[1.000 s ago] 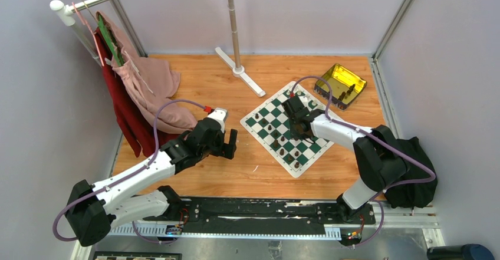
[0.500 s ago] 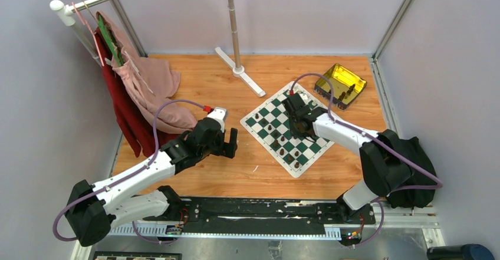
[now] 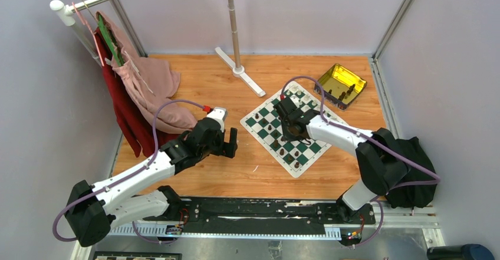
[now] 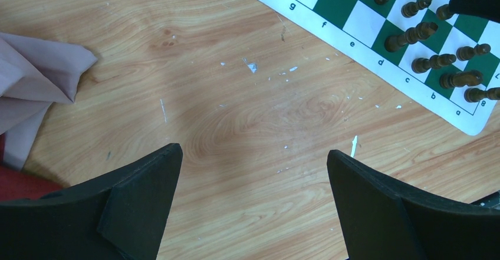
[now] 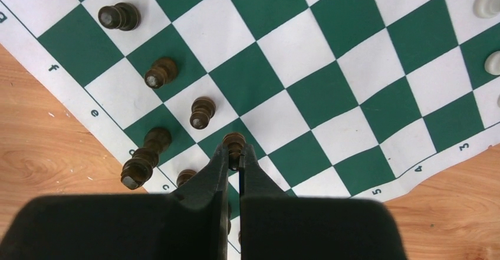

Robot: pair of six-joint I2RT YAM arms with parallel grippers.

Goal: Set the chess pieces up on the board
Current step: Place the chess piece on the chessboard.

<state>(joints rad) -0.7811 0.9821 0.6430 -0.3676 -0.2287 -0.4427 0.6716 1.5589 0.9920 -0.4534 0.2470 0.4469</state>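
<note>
The right arm stretches long over the flat green-and-white checked board (image 5: 354,65). Its right fingers (image 5: 219,163) are pinched shut on the rounded head of a dark brown pawn (image 5: 234,141), close beside other turned dark pieces (image 5: 202,111). The left arm crouches low over the bare wood-grain counter (image 4: 247,112), left fingers (image 4: 156,177) spread wide, holding nothing.
</note>
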